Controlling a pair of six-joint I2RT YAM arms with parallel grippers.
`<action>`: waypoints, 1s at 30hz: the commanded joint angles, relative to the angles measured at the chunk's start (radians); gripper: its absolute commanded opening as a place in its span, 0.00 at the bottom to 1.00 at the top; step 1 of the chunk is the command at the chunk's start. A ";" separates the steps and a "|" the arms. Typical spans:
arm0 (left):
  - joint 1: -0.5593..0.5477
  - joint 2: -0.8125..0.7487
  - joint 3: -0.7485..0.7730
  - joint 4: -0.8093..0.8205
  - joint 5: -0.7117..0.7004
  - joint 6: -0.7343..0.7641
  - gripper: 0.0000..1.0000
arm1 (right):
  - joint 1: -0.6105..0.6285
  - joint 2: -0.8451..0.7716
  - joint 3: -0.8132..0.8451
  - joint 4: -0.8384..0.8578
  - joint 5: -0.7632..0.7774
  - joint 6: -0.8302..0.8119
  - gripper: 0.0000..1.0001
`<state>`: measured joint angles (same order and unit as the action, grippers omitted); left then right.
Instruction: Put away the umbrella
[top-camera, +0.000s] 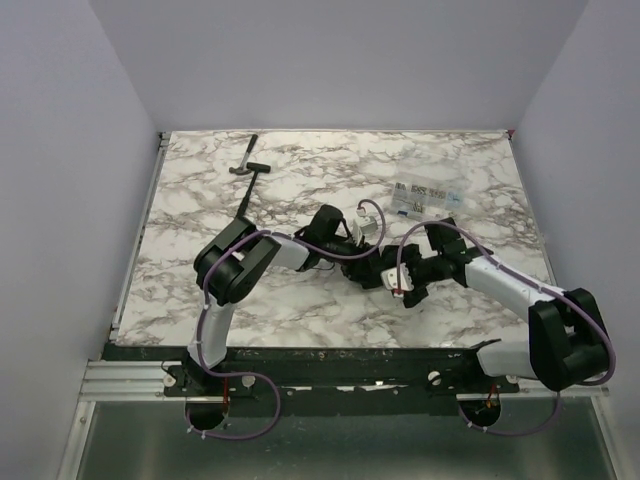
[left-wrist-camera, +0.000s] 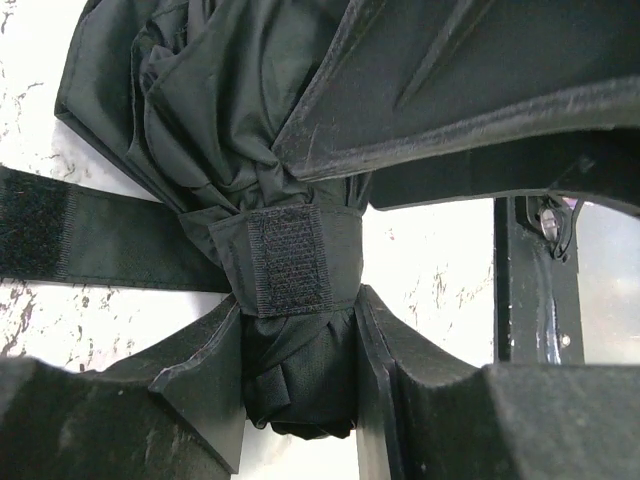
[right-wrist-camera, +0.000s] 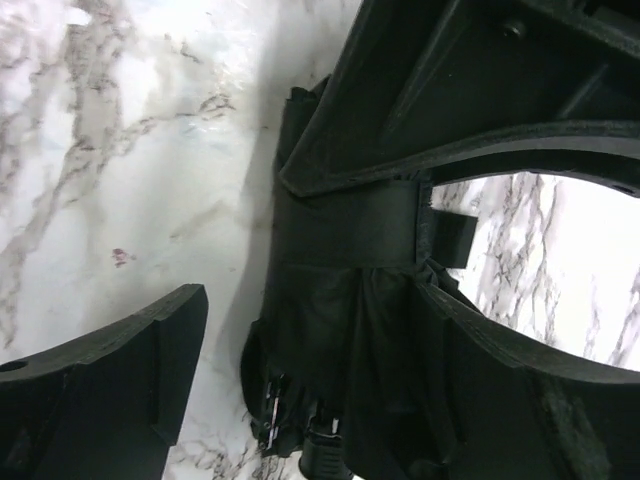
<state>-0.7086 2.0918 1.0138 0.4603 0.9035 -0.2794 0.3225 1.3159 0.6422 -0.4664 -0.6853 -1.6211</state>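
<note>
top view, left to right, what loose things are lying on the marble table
hammer → umbrella → clear plastic packet

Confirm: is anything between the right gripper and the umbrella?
Nothing visible. The right gripper straddles the umbrella with open jaws; only bare table lies between one finger and the fabric. The left gripper clamps the bundle beside its strap.
</note>
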 joint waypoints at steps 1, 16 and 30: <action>-0.018 0.167 -0.054 -0.502 -0.143 0.022 0.16 | 0.027 0.054 -0.078 0.116 0.205 0.034 0.81; -0.019 -0.406 -0.166 -0.144 -0.551 -0.127 0.85 | 0.080 0.313 0.130 -0.313 0.237 0.254 0.14; -0.144 -0.803 -0.691 0.340 -0.581 0.350 0.98 | 0.080 0.714 0.427 -0.607 0.167 0.374 0.12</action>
<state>-0.7002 1.3407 0.3466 0.7692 0.3134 -0.2646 0.3820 1.8153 1.1362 -0.8349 -0.5983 -1.3560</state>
